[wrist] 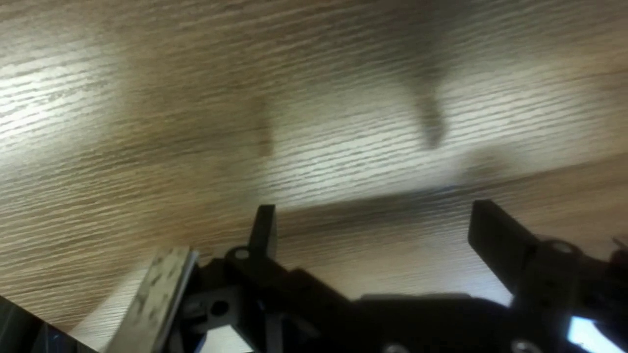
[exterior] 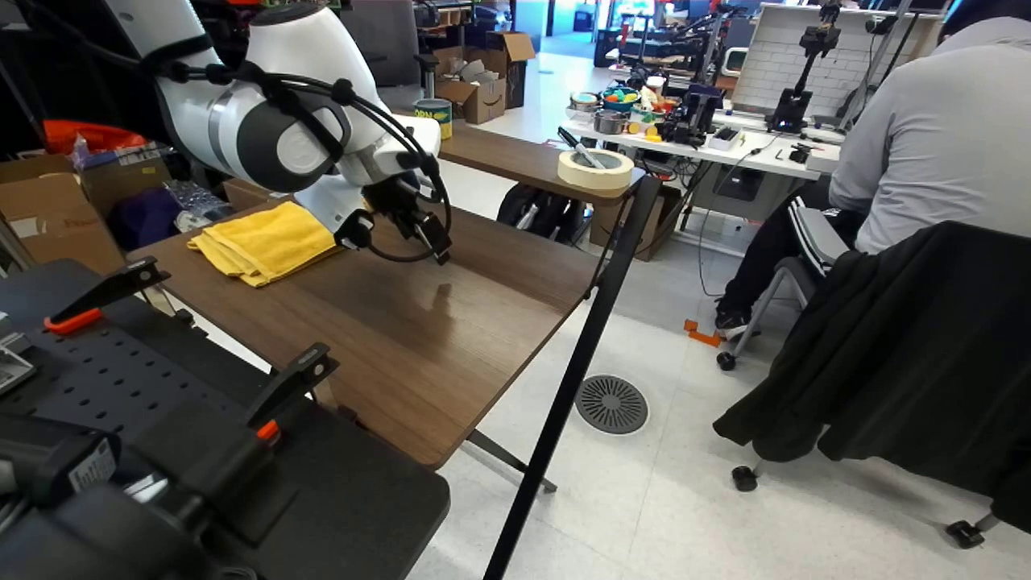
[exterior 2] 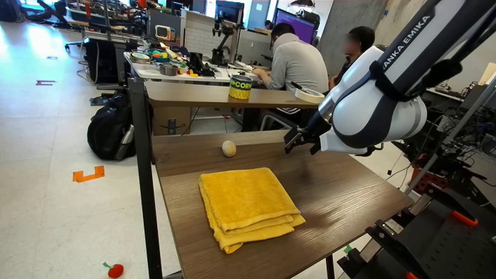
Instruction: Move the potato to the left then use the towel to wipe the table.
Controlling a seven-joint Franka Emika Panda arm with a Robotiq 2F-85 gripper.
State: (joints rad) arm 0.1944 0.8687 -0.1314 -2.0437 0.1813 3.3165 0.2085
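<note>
A small pale potato (exterior 2: 229,148) lies on the brown wooden table (exterior 2: 348,201) near its back edge, in an exterior view. A folded yellow towel (exterior 2: 250,199) lies on the table in front of it. The towel also shows in an exterior view (exterior: 266,242), where the potato is hidden, apparently behind the arm. My gripper (exterior 2: 300,149) hangs above the table, to the right of the potato and apart from both things. It also shows in an exterior view (exterior: 399,240). In the wrist view my gripper (wrist: 374,208) is open, with only bare table (wrist: 171,147) between its fingers.
A raised shelf (exterior 2: 186,95) behind the table bears a popcorn tin (exterior 2: 240,87) and a tape roll (exterior 2: 312,97) with a marker. Black clamps (exterior: 298,379) grip the table's edge beside the black robot stand (exterior: 346,499). A black post (exterior: 572,370) stands at a table side.
</note>
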